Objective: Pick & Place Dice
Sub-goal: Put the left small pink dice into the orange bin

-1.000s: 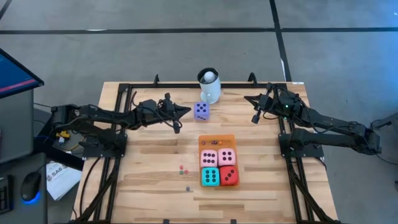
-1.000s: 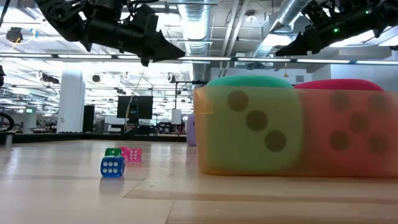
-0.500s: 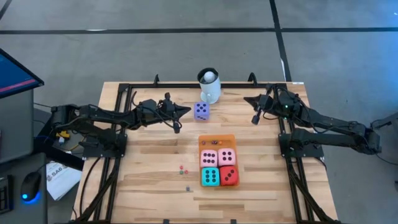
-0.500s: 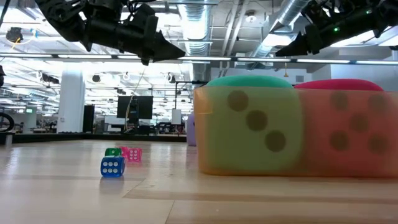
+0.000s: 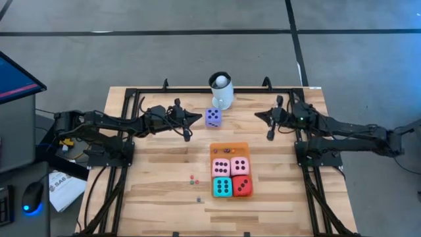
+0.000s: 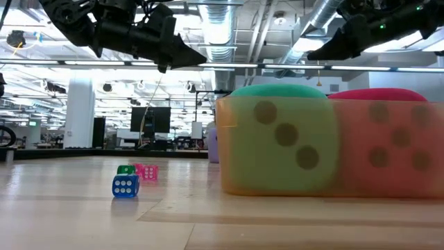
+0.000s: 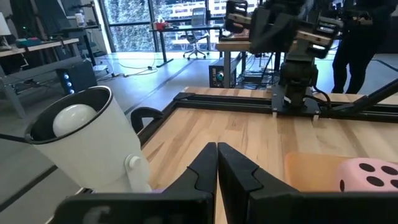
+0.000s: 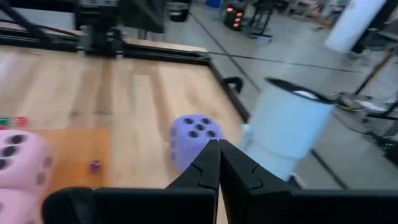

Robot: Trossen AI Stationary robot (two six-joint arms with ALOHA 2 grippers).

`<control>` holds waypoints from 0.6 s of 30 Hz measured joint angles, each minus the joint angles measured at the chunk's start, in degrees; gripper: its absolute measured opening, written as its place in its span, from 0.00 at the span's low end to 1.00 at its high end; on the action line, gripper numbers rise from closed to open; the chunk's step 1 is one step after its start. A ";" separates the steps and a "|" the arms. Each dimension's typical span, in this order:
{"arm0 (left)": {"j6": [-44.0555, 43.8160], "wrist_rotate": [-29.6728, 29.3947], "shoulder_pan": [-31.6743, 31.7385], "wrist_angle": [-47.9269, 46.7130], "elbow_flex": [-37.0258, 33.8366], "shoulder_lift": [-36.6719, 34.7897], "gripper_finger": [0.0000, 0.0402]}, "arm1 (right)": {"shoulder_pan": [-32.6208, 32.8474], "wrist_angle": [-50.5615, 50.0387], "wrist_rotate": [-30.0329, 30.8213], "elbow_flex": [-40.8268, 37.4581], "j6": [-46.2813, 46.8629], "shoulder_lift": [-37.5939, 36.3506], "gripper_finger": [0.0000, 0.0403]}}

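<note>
The purple soft cube die [image 5: 212,117] lies alone at the table's 12 o'clock, near the white mug [image 5: 222,91]. Left gripper [image 5: 191,118] and right gripper [image 5: 266,118] hover fully closed, holding nothing; descending closed may push the die against the mug.

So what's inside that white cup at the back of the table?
A white ball sits inside the white cup, just below its dark rim. The ball and the cup's wall hide whatever may lie beneath it, so nothing else can be made out.
</note>
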 joint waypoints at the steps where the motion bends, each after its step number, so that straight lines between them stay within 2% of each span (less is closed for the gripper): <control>1: -0.05 0.02 0.00 0.00 0.00 0.01 0.00 | 1.03 -0.64 0.07 0.00 0.57 -0.31 0.00; 10: -0.42 0.02 0.00 0.00 0.02 0.01 0.00 | 8.56 -3.53 0.84 -2.26 2.94 -5.55 0.00; 18: -1.56 -0.02 0.00 0.00 0.02 0.01 0.00 | 9.54 -2.34 3.47 -6.75 1.38 -15.63 0.00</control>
